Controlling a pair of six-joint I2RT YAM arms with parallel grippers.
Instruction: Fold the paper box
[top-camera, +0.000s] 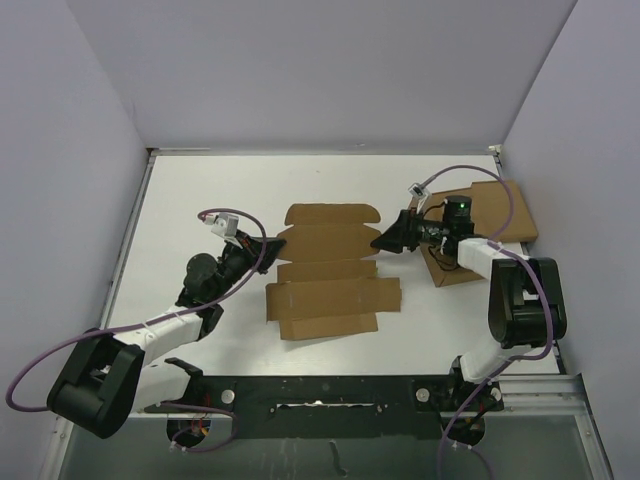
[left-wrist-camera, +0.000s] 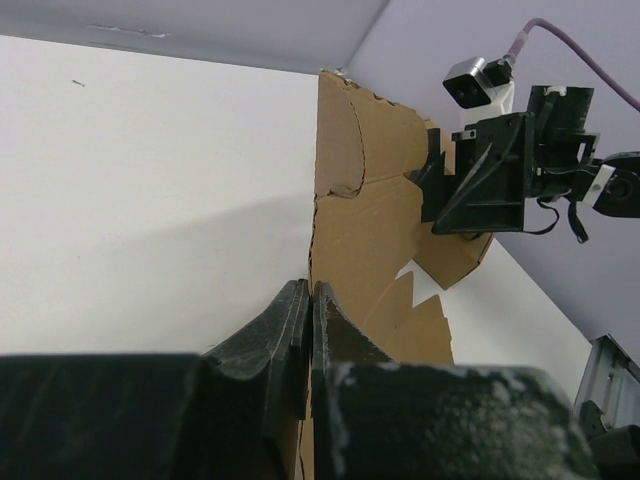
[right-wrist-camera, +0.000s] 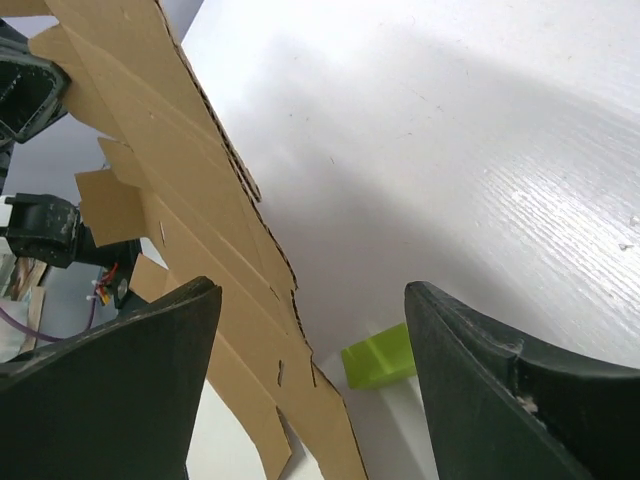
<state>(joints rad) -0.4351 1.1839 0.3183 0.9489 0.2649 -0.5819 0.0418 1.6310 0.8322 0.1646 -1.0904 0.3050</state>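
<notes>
The paper box is a flat brown die-cut sheet with flaps and slits, held up above the middle of the white table. My left gripper is at its left edge. In the left wrist view its jaws are shut on that edge of the sheet. My right gripper is at the sheet's right edge. In the right wrist view it is wide open and empty, with the sheet running past its left finger.
Another piece of cardboard lies at the back right, under the right arm. A small green block shows between the right fingers. Walls enclose the table; a black rail runs along its near edge.
</notes>
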